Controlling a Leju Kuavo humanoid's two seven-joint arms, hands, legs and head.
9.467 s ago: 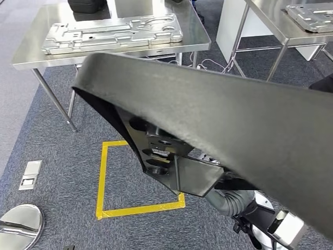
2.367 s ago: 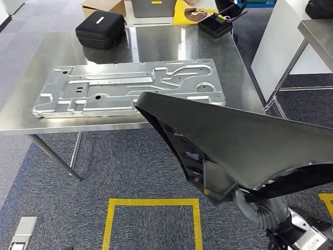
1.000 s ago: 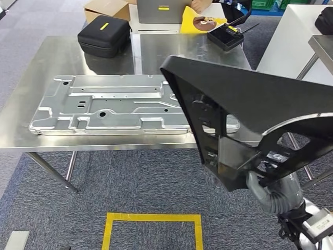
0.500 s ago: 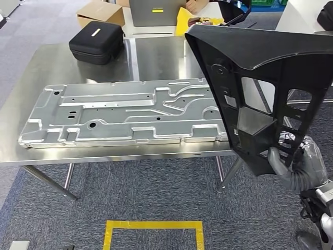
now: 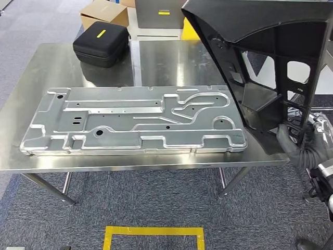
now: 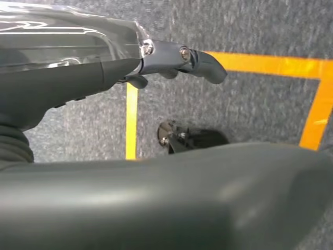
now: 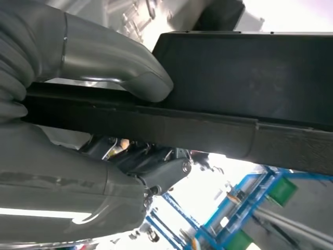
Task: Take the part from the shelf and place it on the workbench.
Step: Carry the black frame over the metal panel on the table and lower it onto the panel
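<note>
One black plastic part (image 5: 271, 62), ribbed and pierced with openings on its inner face, is held up above the right end of the steel workbench (image 5: 23, 109), its lower tip over the front right corner and not resting on the top. The right hand (image 5: 304, 146) grips the part's lower edge; in the right wrist view a flat bar of the part (image 7: 243, 88) is clamped between the grey thumb (image 7: 117, 67) on one face and the fingers (image 7: 71, 203) on the other. No writing can be read: the black case (image 5: 101, 44) at the workbench's back edge bears a yellow strip too small to make out. A long stamped metal plate (image 5: 133, 121) lies along the front edge. The left hand (image 6: 117, 57) hangs over carpet (image 6: 243, 109) marked with yellow tape (image 6: 131, 122), fingers outstretched, holding nothing.
</note>
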